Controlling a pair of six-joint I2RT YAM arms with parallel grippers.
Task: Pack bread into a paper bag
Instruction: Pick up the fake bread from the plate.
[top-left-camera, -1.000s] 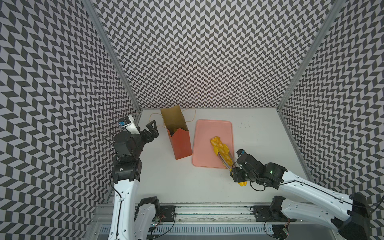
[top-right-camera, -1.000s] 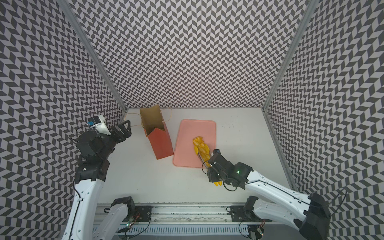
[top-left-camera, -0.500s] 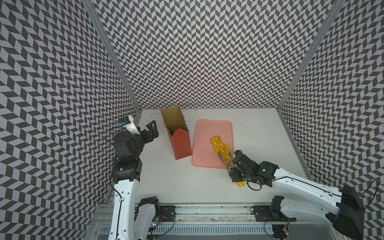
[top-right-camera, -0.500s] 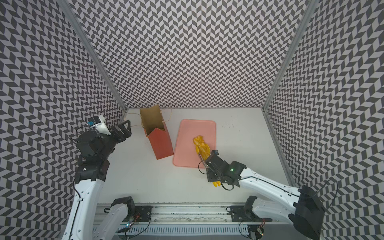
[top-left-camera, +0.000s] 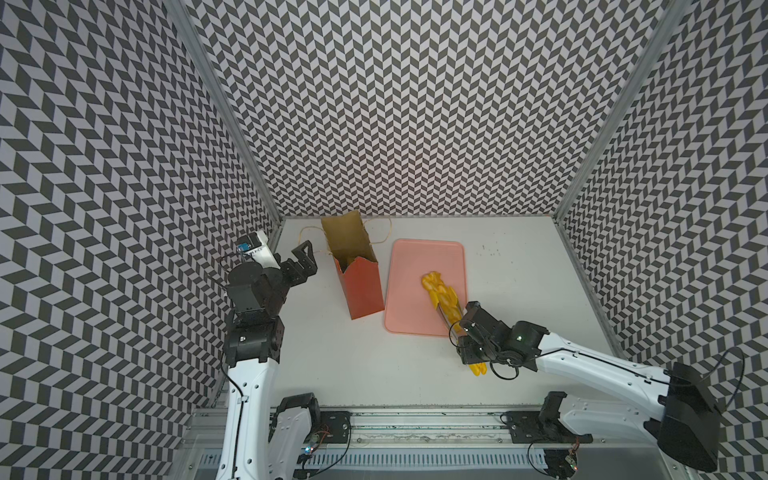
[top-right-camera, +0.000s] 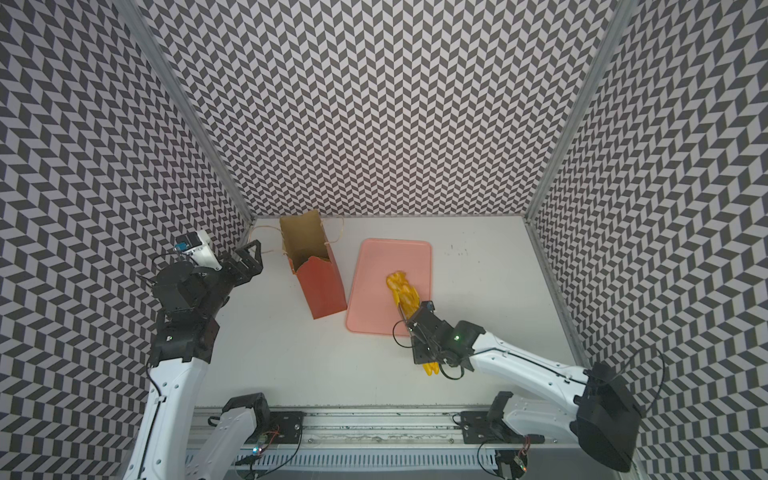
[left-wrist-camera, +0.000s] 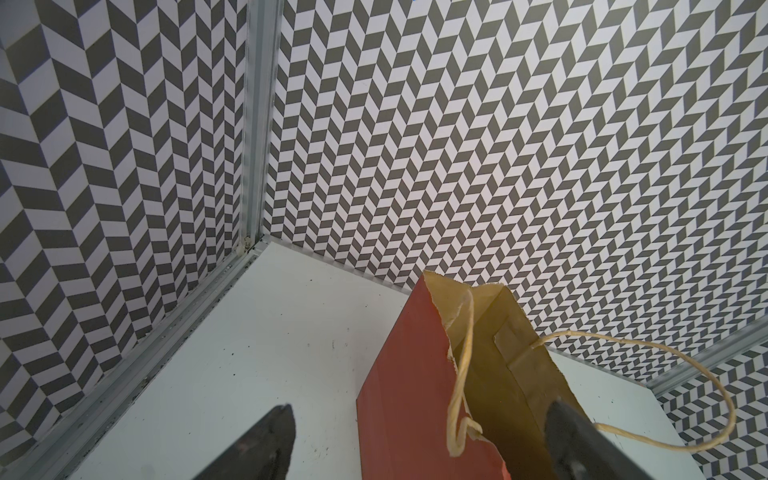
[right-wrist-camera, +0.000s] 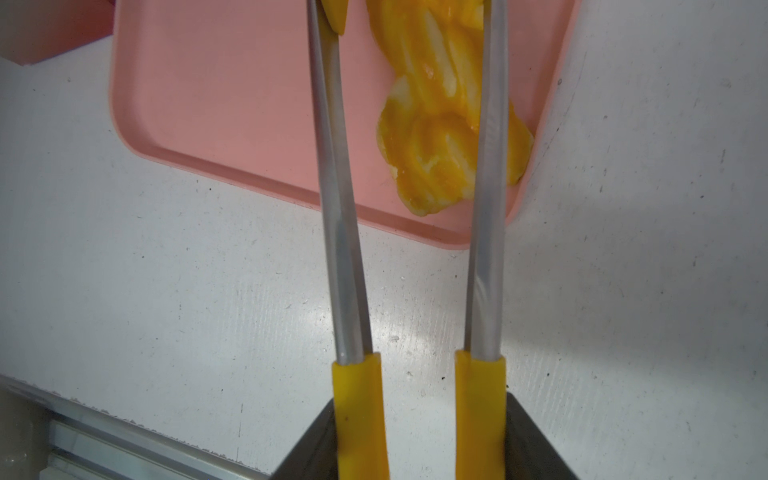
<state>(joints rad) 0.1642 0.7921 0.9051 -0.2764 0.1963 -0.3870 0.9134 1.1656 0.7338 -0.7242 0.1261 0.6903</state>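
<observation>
The braided loaf lies on the pink tray, along its right edge towards the near corner, well apart from the red-orange paper bag standing open-mouthed just left of the tray on the white table. The right gripper is clenched on the yellow handles of the metal tongs, whose arms straddle the loaf, one over its side, the other clear of it. The left gripper, spread wide and holding nothing, hangs beside the bag's mouth near a twine handle.
</observation>
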